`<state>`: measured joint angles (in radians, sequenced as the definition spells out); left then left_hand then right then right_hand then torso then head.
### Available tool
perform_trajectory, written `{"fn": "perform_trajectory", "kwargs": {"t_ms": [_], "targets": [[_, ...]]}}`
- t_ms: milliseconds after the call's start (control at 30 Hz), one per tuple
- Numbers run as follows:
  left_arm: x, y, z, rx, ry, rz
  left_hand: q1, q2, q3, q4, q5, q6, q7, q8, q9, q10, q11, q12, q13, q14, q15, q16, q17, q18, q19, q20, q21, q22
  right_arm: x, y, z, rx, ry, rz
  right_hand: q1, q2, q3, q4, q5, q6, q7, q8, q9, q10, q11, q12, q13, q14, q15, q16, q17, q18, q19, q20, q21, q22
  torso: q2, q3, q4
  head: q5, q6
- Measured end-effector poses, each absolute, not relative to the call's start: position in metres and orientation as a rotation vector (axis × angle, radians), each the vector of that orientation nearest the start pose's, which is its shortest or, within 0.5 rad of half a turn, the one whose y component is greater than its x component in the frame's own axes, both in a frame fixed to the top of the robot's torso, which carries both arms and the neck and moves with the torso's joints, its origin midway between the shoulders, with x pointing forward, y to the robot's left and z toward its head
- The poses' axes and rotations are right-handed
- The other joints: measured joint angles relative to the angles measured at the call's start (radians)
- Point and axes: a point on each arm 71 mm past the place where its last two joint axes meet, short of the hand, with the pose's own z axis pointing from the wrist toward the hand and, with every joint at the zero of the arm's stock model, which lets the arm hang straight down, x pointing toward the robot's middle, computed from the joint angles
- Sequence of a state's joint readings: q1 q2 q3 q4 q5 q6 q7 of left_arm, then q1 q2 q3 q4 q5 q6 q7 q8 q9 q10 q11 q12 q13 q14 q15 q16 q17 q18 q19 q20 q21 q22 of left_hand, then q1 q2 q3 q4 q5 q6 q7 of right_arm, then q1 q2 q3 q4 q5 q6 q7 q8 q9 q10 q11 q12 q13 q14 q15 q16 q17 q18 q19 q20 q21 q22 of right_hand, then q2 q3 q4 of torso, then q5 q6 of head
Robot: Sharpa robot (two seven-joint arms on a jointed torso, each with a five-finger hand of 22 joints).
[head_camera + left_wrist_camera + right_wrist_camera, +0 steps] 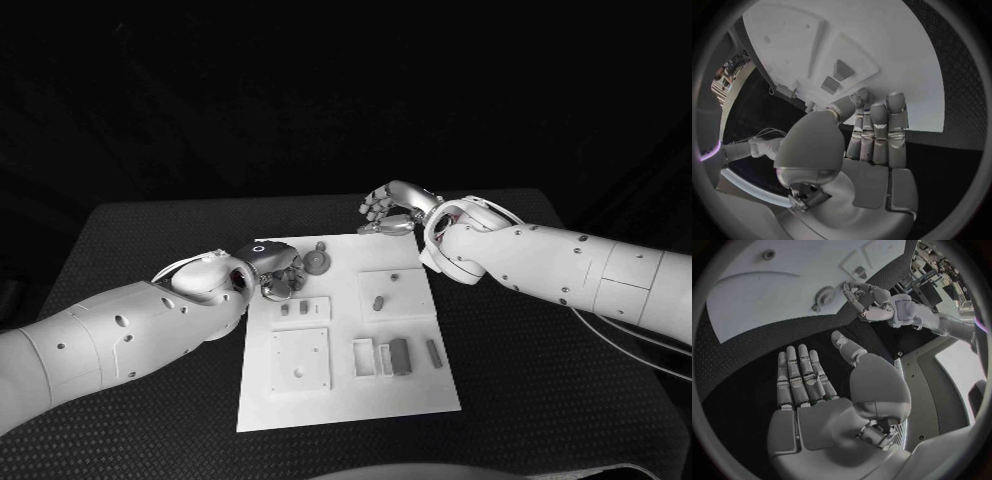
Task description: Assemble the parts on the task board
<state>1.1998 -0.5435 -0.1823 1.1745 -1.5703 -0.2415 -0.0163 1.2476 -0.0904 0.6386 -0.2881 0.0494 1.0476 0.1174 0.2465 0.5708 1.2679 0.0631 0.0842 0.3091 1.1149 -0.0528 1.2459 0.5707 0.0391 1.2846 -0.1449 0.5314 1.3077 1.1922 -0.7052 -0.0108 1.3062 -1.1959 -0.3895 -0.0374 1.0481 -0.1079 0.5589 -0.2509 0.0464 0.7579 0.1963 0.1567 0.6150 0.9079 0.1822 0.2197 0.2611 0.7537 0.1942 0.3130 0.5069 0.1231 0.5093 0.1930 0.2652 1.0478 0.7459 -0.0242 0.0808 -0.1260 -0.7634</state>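
A: What lies nearest the robot on the flat white rectangular task board [346, 400]?

B: Its near end is bare plate. Just beyond sits a raised square white plate [300, 360] on the board's left half, and beside it, toward the board's right edge, two open white trays, a large grey block and a separate grey bar. Farther up the board a short grey peg [378, 301] stands in a second square panel.

A: And the left hand?

B: The silver left hand [277, 272] is over the board's left edge, past the square plate, fingers pointing down onto the board. In the left wrist view its fingers [879, 132] lie curled and side by side, nothing between them, tips just above the white surface.

A: Anything beside it?

B: A round grey disc-shaped part [317, 264] lies on the board just next to that hand, toward the far end. I cannot tell whether a finger touches it.

A: The right hand?

B: The silver right hand [389, 212] hangs at the board's far edge, fingers loosely spread, holding nothing. The right wrist view shows its fingers [798, 375] stretched over the black table [736, 390], beside the board.
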Motion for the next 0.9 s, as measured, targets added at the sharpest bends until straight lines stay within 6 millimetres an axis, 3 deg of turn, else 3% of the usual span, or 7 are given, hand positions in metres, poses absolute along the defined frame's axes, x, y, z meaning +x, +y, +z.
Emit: {"fn": "perform_trajectory", "kwargs": {"t_ms": [200,367,533,900], "targets": [[0.5171,0.1418,-0.2544,0.443,1.778,-0.562,-0.002,0.000,0.000,0.000,0.000,-0.024,0.013,-0.014,-0.006,-0.005,0.001,-0.005,-0.002,-0.004,0.003,0.000,0.000,0.000,0.000,0.000,-0.005,0.000,0.5284,-0.1980,-0.1886,0.137,1.627,0.738,0.000,0.000,0.000,0.000,0.000,-0.002,-0.002,0.000,-0.001,0.000,0.000,0.000,-0.002,-0.003,0.003,0.000,-0.001,0.000,0.000,0.000,-0.004,0.001,0.000,0.0000,0.0003,-0.001,0.001],[0.5169,0.1437,-0.2546,0.441,1.778,-0.561,-0.002,-0.017,0.000,0.000,0.000,-0.071,0.027,-0.038,-0.018,-0.007,0.003,-0.008,0.002,-0.004,0.003,0.000,0.000,0.000,0.000,0.000,-0.009,0.000,0.5284,-0.1983,-0.1887,0.138,1.627,0.738,0.000,0.000,0.000,0.000,0.000,-0.002,-0.002,0.000,-0.002,0.000,0.000,0.000,-0.004,-0.003,0.003,0.000,-0.002,0.000,0.000,0.000,-0.004,0.002,0.000,-0.0006,0.0009,-0.002,0.001],[0.5170,0.1461,-0.2548,0.437,1.774,-0.560,-0.003,-0.031,-0.006,0.000,0.000,-0.132,0.025,-0.062,-0.034,-0.007,0.003,-0.008,0.006,-0.007,0.007,0.000,0.000,0.000,0.000,0.000,-0.009,0.000,0.5285,-0.1987,-0.1887,0.138,1.627,0.737,0.000,0.000,0.000,0.000,0.000,-0.002,-0.002,0.000,-0.002,0.000,0.000,0.000,-0.005,-0.003,0.003,0.000,-0.002,0.000,-0.006,0.002,-0.004,0.003,-0.001,-0.0012,0.0012,-0.002,0.001],[0.5174,0.1498,-0.2550,0.427,1.770,-0.558,-0.004,-0.041,-0.006,0.000,0.000,-0.173,0.015,-0.077,-0.046,-0.016,0.008,-0.007,0.015,-0.007,0.007,0.000,0.000,0.002,0.000,0.000,-0.009,0.000,0.5291,-0.2003,-0.1890,0.141,1.627,0.732,0.000,0.000,-0.003,0.003,0.000,-0.002,-0.002,0.000,-0.003,0.000,0.000,0.000,-0.009,-0.006,0.006,-0.004,-0.004,0.000,-0.008,0.000,-0.004,0.004,0.000,-0.0012,0.0006,-0.001,0.006]]}}
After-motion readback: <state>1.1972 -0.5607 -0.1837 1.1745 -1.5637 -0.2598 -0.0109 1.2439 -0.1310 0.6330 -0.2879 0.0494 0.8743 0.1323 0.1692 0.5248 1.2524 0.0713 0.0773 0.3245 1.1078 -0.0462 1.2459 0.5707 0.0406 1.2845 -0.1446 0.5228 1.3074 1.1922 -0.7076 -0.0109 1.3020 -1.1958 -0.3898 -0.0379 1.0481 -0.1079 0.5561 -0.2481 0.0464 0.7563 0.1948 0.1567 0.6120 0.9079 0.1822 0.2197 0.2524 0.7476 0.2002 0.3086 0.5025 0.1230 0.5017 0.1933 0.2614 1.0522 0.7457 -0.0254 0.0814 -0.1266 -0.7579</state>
